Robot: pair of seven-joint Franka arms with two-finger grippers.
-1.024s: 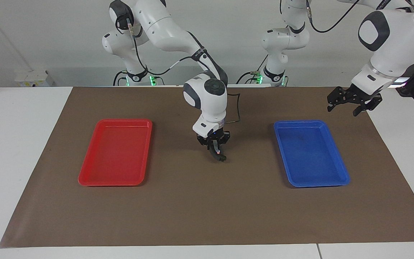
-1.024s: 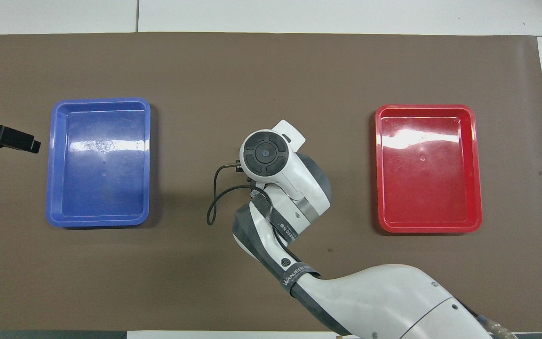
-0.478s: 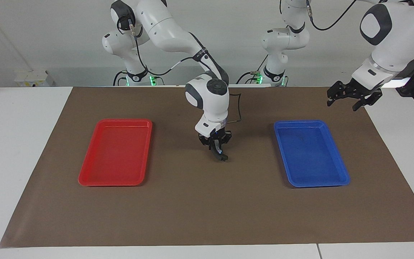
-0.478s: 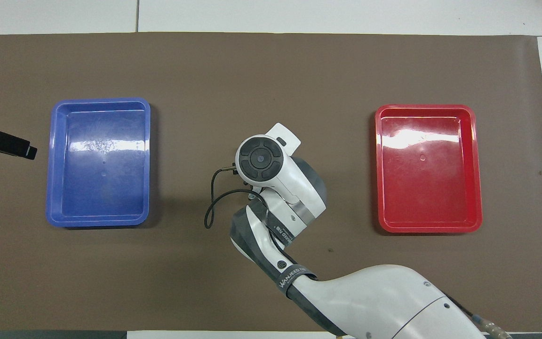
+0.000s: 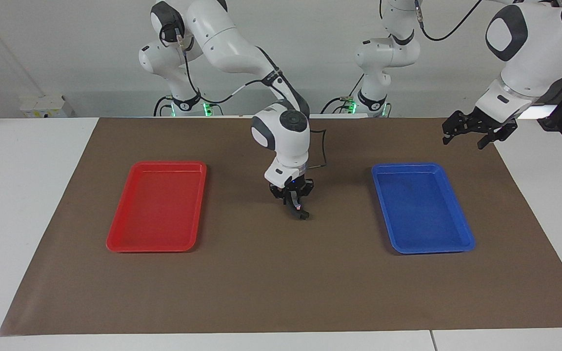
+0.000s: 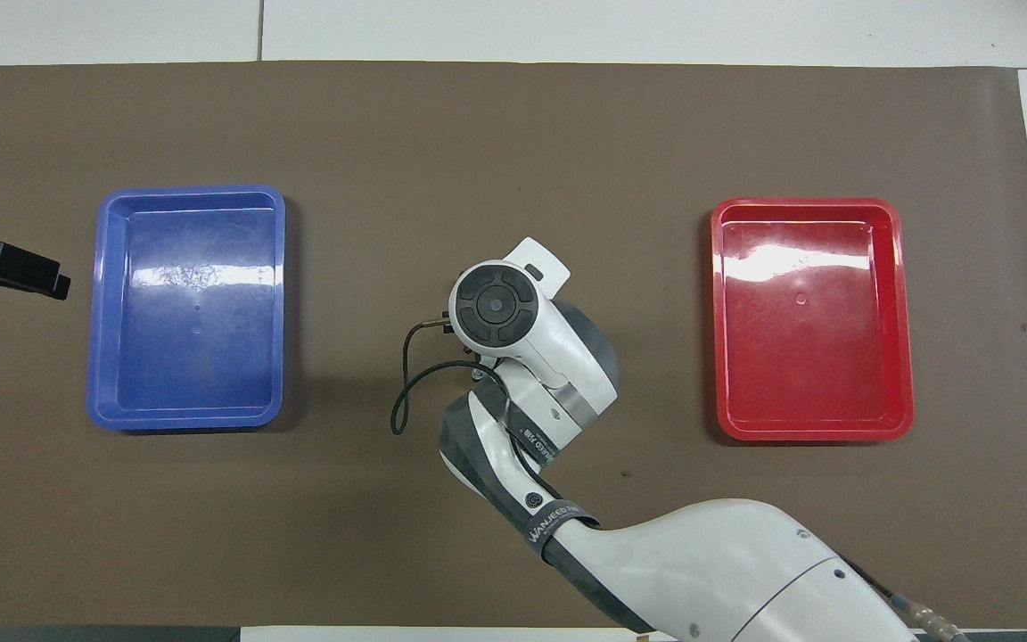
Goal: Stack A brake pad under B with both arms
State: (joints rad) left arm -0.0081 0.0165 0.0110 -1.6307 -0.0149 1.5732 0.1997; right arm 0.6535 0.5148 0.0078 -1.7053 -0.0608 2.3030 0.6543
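Right gripper (image 5: 294, 207) clamped on dark curved brake pad (image 5: 298, 211) over mat (image 5: 271, 278), between red tray (image 5: 115, 239) and blue tray (image 5: 461, 239); overhead view hides both under wrist. Left gripper (image 5: 466, 136) spread, empty, beside blue tray.

A white table (image 5: 27, 195) carries a large brown mat (image 5: 281, 282) that covers most of its top. Seams split the tabletop into panels at the edge farther from the robots. A plain pale wall (image 5: 66, 58) rises past the mat's robot-side edge, with a small white socket box (image 5: 42, 105) at its foot. Even, soft light.
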